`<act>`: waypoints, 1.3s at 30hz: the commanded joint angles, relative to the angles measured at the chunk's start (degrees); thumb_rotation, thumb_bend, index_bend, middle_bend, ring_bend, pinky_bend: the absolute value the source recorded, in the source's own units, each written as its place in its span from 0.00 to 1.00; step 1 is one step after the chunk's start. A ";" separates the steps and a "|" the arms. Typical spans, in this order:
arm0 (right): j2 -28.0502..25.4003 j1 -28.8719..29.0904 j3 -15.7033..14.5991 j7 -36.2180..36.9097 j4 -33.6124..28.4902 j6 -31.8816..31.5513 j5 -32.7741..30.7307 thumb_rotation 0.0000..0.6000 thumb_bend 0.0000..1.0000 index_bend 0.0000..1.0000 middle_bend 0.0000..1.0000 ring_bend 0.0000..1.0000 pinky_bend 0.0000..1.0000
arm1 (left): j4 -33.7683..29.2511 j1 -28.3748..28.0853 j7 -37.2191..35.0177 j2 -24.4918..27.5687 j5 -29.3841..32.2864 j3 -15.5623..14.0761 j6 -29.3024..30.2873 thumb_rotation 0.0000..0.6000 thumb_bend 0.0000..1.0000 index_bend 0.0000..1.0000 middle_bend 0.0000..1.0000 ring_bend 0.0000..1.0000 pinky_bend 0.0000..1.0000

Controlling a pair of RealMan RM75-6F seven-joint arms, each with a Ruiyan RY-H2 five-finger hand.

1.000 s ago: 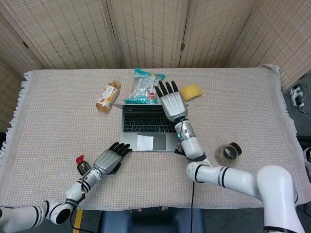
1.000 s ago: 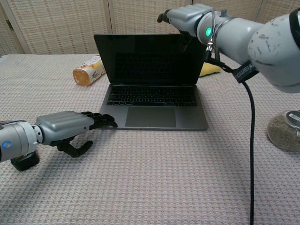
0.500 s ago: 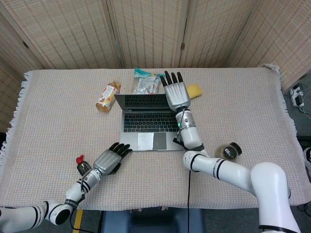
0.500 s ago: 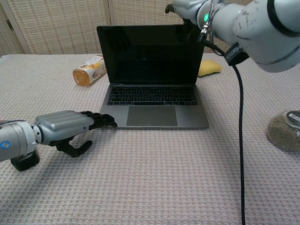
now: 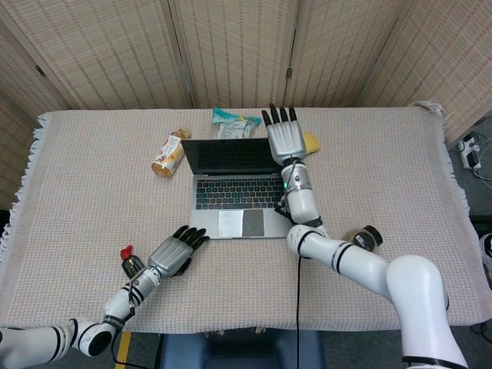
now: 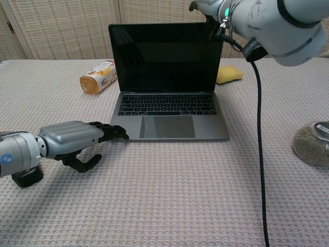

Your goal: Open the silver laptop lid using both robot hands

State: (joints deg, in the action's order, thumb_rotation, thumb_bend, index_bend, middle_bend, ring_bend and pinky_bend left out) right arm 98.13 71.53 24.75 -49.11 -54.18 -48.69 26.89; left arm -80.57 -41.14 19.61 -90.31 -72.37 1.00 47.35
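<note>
- The silver laptop (image 6: 167,82) is seen mid-tabletop, its lid raised near upright, its dark glossy screen flat and rectangular.
- The tabletop (image 5: 400,169) is covered by a coarse woven cloth, fringed at its edges.
- The right hand (image 5: 286,137) is laid flat over the lid's top right corner, fingers straight and together; nothing is gripped.
- The left hand (image 6: 74,139) is rested on the cloth, fingers loosely extended, their dark tips touching the base's front left corner.
- A yellow sponge (image 6: 229,74) lies just behind the lid; a snack packet (image 6: 97,77) lies behind the laptop.
</note>
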 commanded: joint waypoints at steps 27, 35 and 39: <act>-2.07 -1.14 1.66 6.03 3.64 3.65 0.10 1.00 0.55 0.00 0.00 0.00 0.00 | -3.23 0.34 -0.18 1.74 -0.62 0.16 2.16 1.00 0.74 0.07 0.03 0.00 0.00; -16.08 -12.30 -1.49 15.56 -22.03 -2.32 11.24 1.00 0.55 0.00 0.00 0.00 0.00 | -8.22 2.46 -3.27 6.49 -2.82 1.10 7.31 1.00 0.74 0.07 0.03 0.00 0.00; -22.38 -17.56 -3.63 19.99 -31.83 -4.79 17.35 1.00 0.55 0.00 0.00 0.00 0.00 | -10.16 4.36 -5.14 9.10 -2.53 2.33 11.00 1.00 0.74 0.07 0.03 0.00 0.00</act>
State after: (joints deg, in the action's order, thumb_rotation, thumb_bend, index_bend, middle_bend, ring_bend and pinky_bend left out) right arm 82.78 60.07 23.62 -34.55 -77.13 -50.09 37.56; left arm -89.66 -37.88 15.50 -82.55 -74.98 2.59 56.62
